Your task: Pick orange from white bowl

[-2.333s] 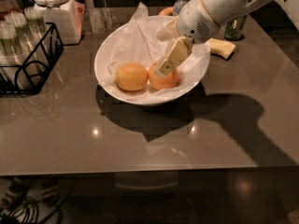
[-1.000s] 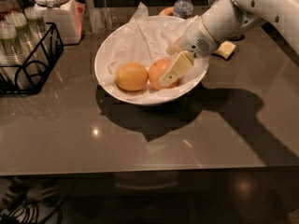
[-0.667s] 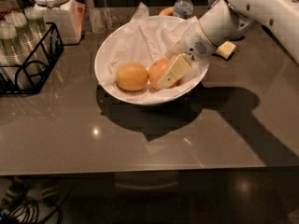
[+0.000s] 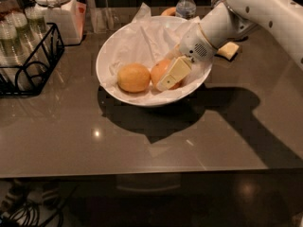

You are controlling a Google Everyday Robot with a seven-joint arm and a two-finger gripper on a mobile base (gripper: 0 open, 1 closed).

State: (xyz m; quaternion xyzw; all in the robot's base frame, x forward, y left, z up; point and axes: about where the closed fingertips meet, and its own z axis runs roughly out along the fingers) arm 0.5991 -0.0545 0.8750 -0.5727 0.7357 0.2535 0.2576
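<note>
The white bowl (image 4: 142,99) sits on the dark table (image 4: 142,145) a little above the middle of the frame, lined with crumpled white paper (image 4: 142,37). Two fruits lie side by side and touching in its near part. The orange (image 4: 159,70) is the right one, deeper in colour, and a paler yellow-orange fruit (image 4: 134,77) is just to its left. The white arm (image 4: 255,8) comes in from the upper right and slants down over the bowl's right rim. Its gripper (image 4: 171,74) is inside the bowl, a cream-coloured pad laid slantwise across the front right of the orange and touching it. Whether the gripper is spread or clasped on the fruit cannot be told from this angle. The orange rests on the paper. At the left edge stands a black wire rack (image 4: 28,65), with a white-lidded jar (image 4: 54,8) behind it. A water bottle (image 4: 186,4) stands behind the bowl, and a pale yellow block (image 4: 229,50) lies just past the arm.
</note>
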